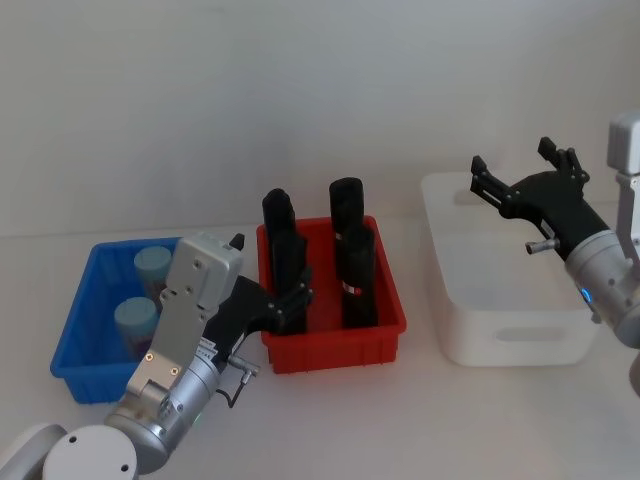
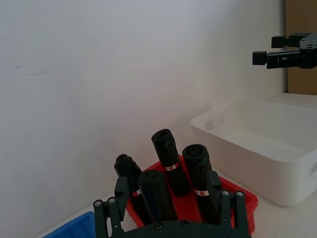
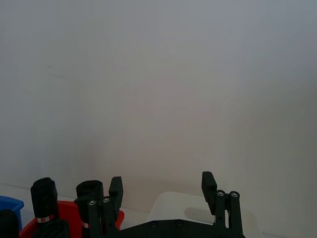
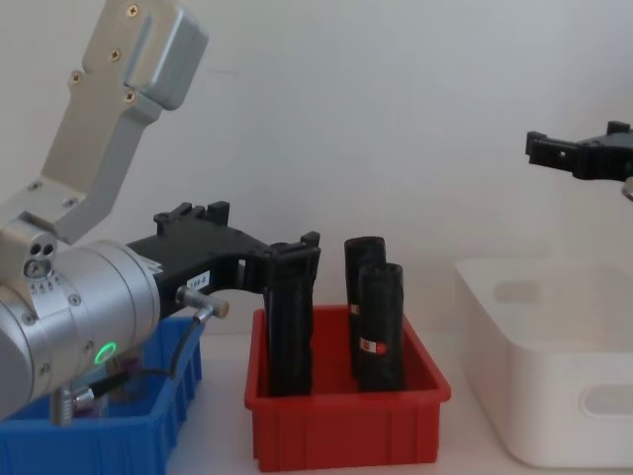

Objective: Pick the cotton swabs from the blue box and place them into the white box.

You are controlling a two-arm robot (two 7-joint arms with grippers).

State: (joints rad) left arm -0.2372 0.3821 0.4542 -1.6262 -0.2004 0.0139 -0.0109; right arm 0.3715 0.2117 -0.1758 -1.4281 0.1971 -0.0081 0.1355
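Two cotton swabs tubs with pale blue lids (image 1: 152, 265) (image 1: 135, 320) stand in the blue box (image 1: 75, 320) at the left. My left gripper (image 1: 298, 297) is open and holds nothing. It hovers to the right of the blue box, at the red bin's near-left corner. In the left wrist view its fingers (image 2: 119, 198) stand wide apart with the black rolls beyond them. My right gripper (image 1: 512, 158) is open and holds nothing, raised above the far left part of the white box (image 1: 500, 330). No swabs show in the part of the white box that I see.
A red bin (image 1: 330, 350) with several tall black rolls (image 1: 355, 265) stands between the blue box and the white box. A plain wall rises close behind the table. Bare table lies in front of the bins.
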